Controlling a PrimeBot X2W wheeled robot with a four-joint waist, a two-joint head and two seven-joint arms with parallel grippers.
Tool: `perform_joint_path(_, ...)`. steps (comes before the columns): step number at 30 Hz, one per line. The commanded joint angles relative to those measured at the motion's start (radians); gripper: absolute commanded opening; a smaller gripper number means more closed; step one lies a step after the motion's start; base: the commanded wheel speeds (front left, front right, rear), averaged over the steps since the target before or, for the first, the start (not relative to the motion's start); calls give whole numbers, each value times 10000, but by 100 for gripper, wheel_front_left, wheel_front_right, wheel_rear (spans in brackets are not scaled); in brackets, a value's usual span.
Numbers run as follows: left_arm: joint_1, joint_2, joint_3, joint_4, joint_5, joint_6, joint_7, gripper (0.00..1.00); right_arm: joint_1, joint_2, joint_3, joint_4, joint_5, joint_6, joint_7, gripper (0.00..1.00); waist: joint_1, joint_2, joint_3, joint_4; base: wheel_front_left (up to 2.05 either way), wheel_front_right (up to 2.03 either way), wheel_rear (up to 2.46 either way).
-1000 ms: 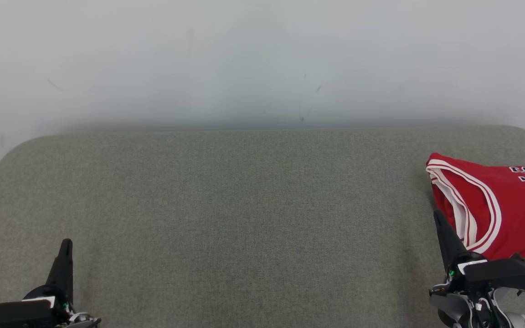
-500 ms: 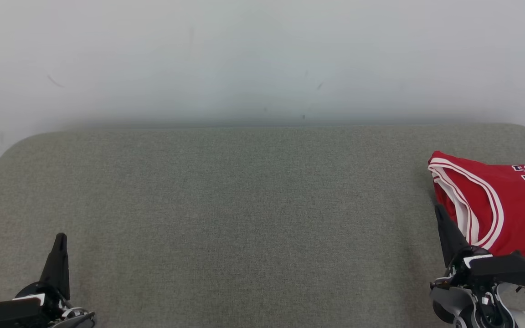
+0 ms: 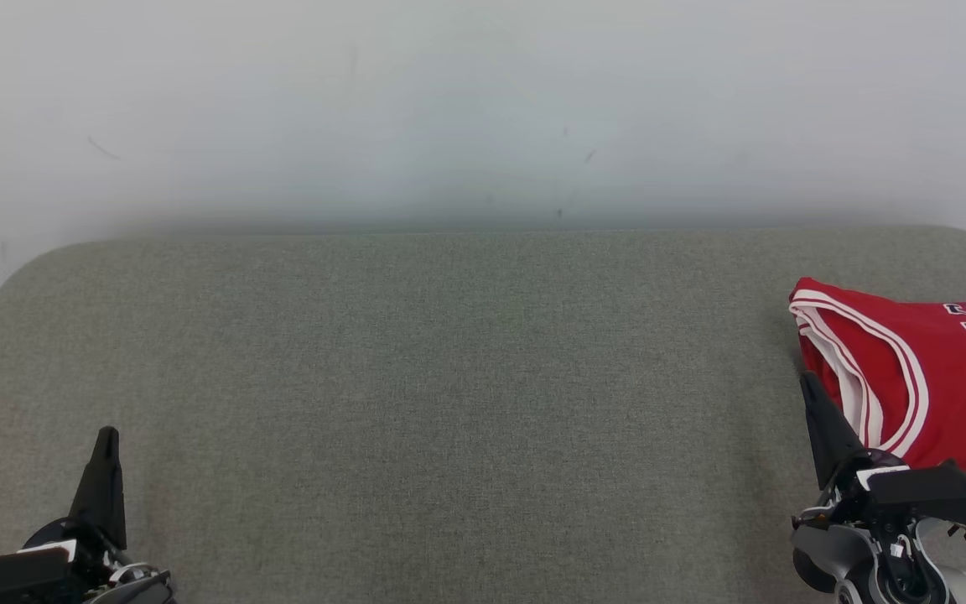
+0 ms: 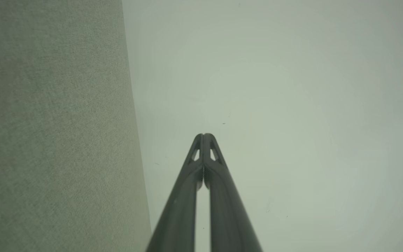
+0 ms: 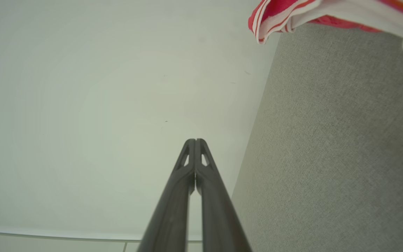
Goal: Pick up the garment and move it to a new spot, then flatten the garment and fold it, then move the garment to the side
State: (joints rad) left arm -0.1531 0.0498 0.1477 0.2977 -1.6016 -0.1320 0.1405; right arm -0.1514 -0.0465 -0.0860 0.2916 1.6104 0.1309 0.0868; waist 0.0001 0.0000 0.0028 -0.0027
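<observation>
Grey-green woven cloth covers the round-cornered counter (image 3: 466,403) in the head view, with a smooth pale wall (image 3: 483,109) behind it. The garment (image 3: 936,377), a red jersey with white bands and dark lettering, lies folded over at the counter's right edge. The left gripper (image 3: 104,434) sits at lower left. The right gripper (image 3: 807,382) is just beside the garment's near edge, perhaps touching it. Since a second ago the whole picture has slid slightly, and the garment lies as it did. In the left wrist view the tapered dark fingers (image 4: 184,196) are pressed together, empty. In the right wrist view the fingers are likewise closed on nothing, and the garment's striped hem shows at top right.
</observation>
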Motion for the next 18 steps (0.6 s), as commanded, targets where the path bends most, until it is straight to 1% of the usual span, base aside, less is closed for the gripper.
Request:
perform_joint_path(1,-105,29,34,0,-55,-16,38,0,-70,-70,-30,-23,34,-3,7,0,-1,0,-1,0,0,0,0)
perform_joint_path(18,-106,21,47,-1,-40,-16,46,0,-70,-69,-30,-23,35,-3,7,0,-1,0,-1,0,0,0,0)
